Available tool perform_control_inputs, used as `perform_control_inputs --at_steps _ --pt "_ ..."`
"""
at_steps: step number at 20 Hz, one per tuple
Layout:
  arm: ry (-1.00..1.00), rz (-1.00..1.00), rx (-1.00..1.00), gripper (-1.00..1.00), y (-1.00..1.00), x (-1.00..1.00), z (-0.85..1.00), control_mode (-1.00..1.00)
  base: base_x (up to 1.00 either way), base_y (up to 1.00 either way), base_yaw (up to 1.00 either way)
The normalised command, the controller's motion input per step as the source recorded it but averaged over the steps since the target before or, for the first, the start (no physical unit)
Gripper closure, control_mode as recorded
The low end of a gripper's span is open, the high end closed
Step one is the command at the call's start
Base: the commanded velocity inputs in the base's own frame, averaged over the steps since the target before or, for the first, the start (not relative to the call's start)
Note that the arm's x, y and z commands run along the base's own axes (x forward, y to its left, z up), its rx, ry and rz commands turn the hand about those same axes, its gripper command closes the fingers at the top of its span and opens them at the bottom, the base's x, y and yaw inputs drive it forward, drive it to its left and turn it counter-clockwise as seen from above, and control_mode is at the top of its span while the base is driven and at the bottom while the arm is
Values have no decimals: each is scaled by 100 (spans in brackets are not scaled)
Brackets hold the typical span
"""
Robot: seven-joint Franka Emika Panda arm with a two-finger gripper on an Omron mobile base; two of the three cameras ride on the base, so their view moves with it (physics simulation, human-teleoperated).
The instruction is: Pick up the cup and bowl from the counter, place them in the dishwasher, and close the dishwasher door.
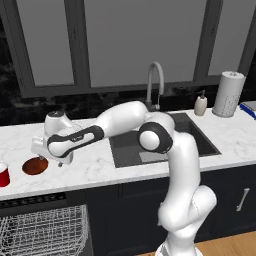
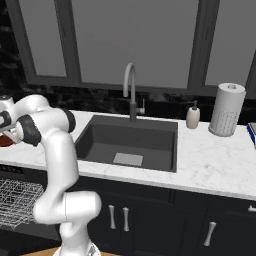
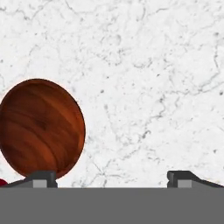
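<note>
I have the arm stretched out low over the table [image 1: 100,167], the long white marble top that carries everything. Below the tool and toward me sits the dishwasher [image 1: 35,202], and its white wire rack [image 1: 45,227] is pulled out and, as far as I can see, has nothing in it yet. Well off to the far side of the tool from the dishes is the dark sink [image 2: 127,142] with its tap [image 1: 155,82].

The tool [image 3: 112,179] hangs just above the marble with its two tips spread apart and nothing between them. The bowl [image 3: 41,127] lies right beside one tip, on the marble, not inside the gap; in the left base view it [image 1: 35,165] rests just under and a little beyond the hand. The cup [image 1: 3,175] stands upright farther out past the bowl, at the edge of that view.

My reading: nothing is loaded so far. Both dishes are on the table, and the tool looks to be lining up on the bowl. Left to do: shift over the bowl's rim, grip, carry it to the rack, repeat with the cup, then shut the door.
</note>
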Motion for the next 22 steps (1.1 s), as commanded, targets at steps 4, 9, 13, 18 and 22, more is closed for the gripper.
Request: perform_control_inputs --at_steps 4,9,13,18,22 --pt "15 7 -3 -100 32 14 -12 -100 0 0 0" --pt "8 7 -2 -100 18 39 -16 -100 0 0 0" --pt "0 6 0 -100 0 10 -50 -100 0 0 0" --pt "0 3 0 -100 3 0 -31 -100 0 0 0" --pt "0 0 0 -100 16 0 -24 -100 0 0 0"
